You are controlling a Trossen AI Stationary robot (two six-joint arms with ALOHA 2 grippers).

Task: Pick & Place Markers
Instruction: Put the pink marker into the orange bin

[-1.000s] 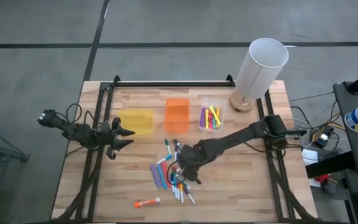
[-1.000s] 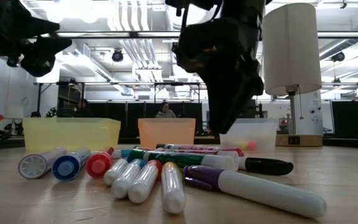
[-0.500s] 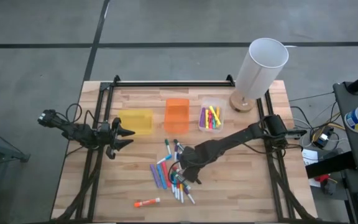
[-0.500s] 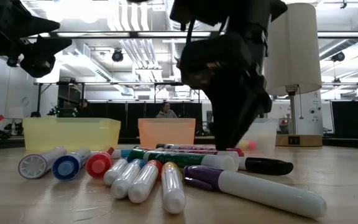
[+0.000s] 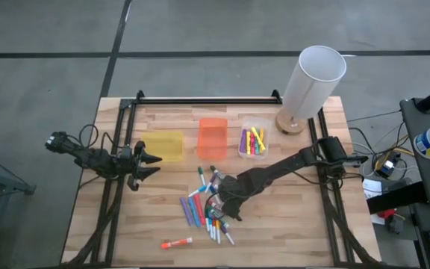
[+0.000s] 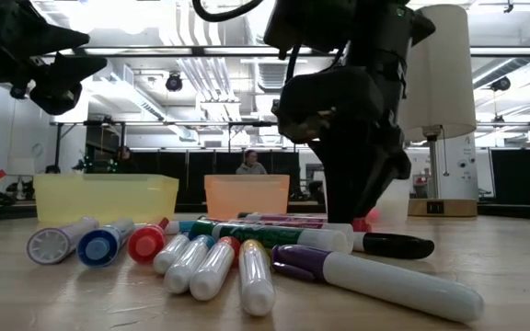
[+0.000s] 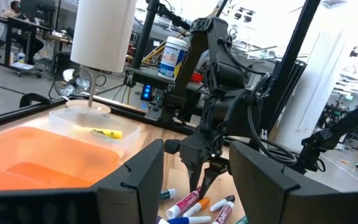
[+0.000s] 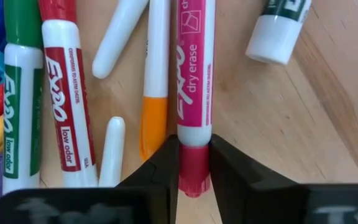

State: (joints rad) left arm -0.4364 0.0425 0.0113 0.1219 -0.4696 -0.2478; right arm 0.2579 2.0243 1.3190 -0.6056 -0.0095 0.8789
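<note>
Several markers (image 5: 204,209) lie in a loose pile on the wooden table, toward its near middle. More of them rest inside the clear bin (image 5: 253,140). My right gripper (image 5: 221,211) is down in the pile, pointing at the table, shut on a pink white-barrelled marker (image 8: 194,62). In the low view it (image 6: 352,213) stands just behind the front row of markers (image 6: 214,262). My left gripper (image 5: 149,163) hovers open at the table's left, beside the yellow bin (image 5: 164,146). Its own view (image 7: 194,180) looks across at the right arm. My right gripper pinches the pink marker's cap end (image 8: 194,177) between its two fingers (image 8: 163,171), one on each side. It comes from above, pointing down, with the fingers across the marker. The marker lies flat on the table among its neighbours.
An orange bin (image 5: 213,137) sits between the yellow and clear bins along the far side. A white-shaded lamp (image 5: 312,82) stands at the far right corner. An orange-capped pen (image 5: 176,243) lies alone near the near edge. Bare wood shows left and right of the pile.
My right gripper has come down onto the pile, its fingers settling around the pink marker's cap. The markers have stayed where they were.
</note>
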